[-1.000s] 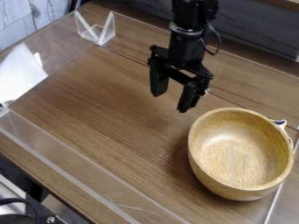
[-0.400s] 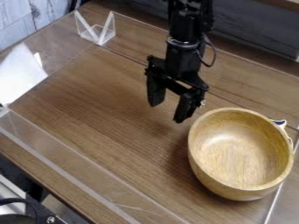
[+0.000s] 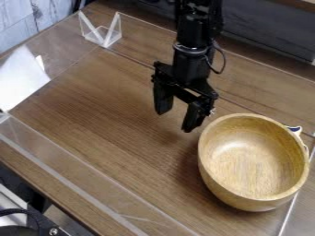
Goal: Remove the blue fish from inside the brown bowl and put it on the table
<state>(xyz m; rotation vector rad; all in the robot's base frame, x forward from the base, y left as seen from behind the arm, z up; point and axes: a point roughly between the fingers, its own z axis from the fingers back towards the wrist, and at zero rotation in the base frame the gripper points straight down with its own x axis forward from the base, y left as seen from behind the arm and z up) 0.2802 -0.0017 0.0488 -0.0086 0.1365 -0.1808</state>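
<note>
The brown bowl [image 3: 252, 166] stands on the table [image 3: 105, 124] at the right front, and I see only bare wood grain inside it. The blue fish peeks out just behind the bowl's right rim. My gripper [image 3: 176, 118] points straight down just left of the bowl's far rim, low over the table. Its two black fingers [image 3: 161, 100] stand wide apart with nothing between them. It does not touch the bowl.
A clear plastic stand [image 3: 101, 28] sits at the back left. A white sheet [image 3: 18, 78] lies at the left edge. Clear plastic edging [image 3: 74, 175] runs along the table's front. The arm's black cable [image 3: 219, 51] hangs behind the gripper.
</note>
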